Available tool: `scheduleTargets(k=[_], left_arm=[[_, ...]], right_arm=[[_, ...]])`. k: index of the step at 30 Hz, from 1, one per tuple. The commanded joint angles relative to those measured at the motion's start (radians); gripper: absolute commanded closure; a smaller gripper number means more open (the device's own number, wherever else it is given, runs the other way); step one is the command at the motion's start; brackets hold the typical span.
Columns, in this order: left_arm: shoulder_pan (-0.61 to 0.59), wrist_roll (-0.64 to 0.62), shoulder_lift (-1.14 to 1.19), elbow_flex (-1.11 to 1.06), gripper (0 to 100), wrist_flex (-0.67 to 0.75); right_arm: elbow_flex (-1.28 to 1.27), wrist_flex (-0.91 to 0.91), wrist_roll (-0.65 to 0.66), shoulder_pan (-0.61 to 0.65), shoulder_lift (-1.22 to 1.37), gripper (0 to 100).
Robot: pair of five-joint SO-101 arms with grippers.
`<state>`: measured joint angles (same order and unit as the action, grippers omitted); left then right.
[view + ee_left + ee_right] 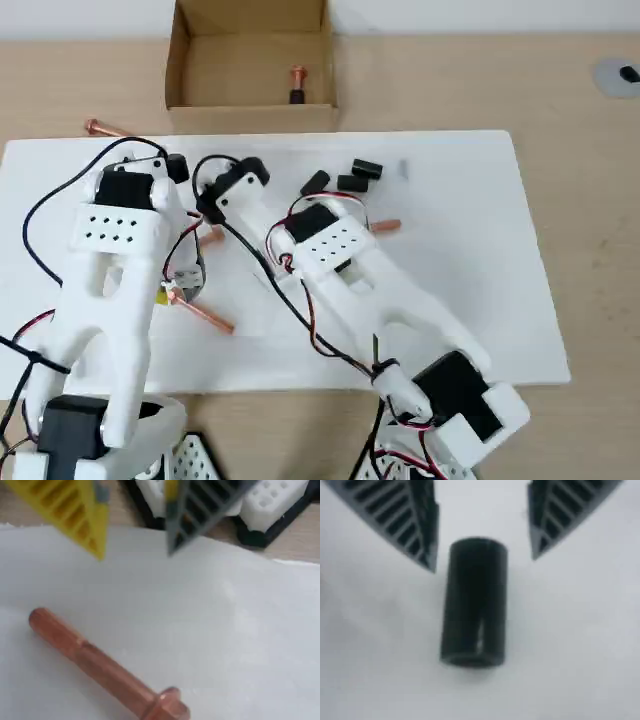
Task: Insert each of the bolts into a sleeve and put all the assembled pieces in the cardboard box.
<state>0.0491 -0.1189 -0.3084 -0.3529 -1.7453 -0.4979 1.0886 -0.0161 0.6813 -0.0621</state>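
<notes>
Bolts (200,310), four loose, four sleeves (350,183), one assembled piece (298,84) in box (180,70)

White sheet (480,300) covers most of the wood table (590,250), bare wood along far & right edges. Grey round cable port (615,77) nr table's far right corner.

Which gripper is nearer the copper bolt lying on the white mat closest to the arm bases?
Left. The left gripper hangs open right by that copper bolt; the right gripper is farther off, open over a black sleeve.
</notes>
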Motion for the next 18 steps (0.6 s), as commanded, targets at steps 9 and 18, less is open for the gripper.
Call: scheduleTargets(k=[9, 18], left_arm=[[-0.003, 0.005, -0.002, 0.026, 91, -0.009], [-0.003, 0.005, -0.002, 0.026, 91, -0.009]], right_arm=[[-0.004, -0.003, 0.005, -0.016, 0.015, 84.2], [0.116, 0.003, 0.005, -0.016, 0.197, 84.3]])
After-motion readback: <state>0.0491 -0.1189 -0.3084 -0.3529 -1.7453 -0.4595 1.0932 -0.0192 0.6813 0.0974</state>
